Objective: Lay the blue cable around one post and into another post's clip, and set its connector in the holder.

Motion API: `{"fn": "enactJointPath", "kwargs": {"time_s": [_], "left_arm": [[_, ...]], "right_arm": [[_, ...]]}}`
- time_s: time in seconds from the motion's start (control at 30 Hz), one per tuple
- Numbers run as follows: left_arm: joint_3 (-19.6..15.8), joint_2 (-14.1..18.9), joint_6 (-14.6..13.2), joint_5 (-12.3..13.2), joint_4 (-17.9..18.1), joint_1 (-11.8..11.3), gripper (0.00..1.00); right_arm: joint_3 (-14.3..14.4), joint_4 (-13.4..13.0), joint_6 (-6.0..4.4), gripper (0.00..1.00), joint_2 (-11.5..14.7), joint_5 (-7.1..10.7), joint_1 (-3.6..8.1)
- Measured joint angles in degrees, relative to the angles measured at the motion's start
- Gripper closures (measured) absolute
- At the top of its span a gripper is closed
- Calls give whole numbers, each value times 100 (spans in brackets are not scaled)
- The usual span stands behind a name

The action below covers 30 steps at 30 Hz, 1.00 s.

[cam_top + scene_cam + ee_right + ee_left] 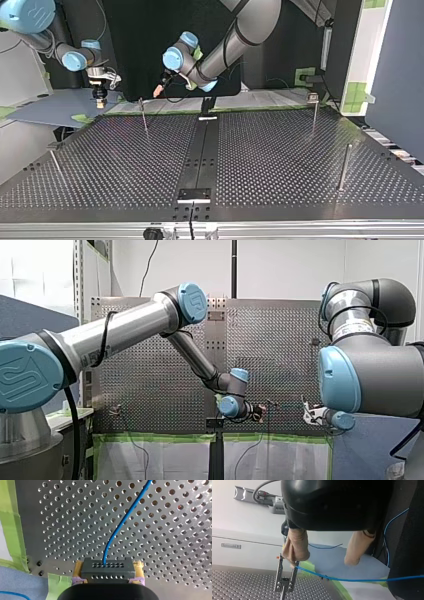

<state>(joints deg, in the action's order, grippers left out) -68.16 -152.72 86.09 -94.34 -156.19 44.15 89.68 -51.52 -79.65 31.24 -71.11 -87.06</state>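
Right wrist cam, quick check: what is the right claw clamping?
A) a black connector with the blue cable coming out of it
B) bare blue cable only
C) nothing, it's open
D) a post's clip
A: in the right wrist view the right claw is shut on the black connector, and the blue cable runs out of the connector's far face.
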Motion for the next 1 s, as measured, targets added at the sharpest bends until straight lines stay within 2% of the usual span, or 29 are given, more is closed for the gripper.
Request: {"fn": "enactJointPath", "kwargs": {"time_s": [0.27,0.57,0.73,0.9,1.0], "left_arm": [[-2,0,-1,-2,-1,-7,1],[0,16,-5,-104,-12,2,1],[-35,39,-21,-128,-76,0,1],[-211,204,12,-142,36,-39,1],[-382,375,101,-180,199,-45,1]], "right_arm": [[-1,-6,6,100,-4,-3,0],[3,65,137,100,24,-3,64],[69,98,257,100,159,28,112],[195,97,276,100,388,80,78],[284,92,251,100,540,87,34]]}}
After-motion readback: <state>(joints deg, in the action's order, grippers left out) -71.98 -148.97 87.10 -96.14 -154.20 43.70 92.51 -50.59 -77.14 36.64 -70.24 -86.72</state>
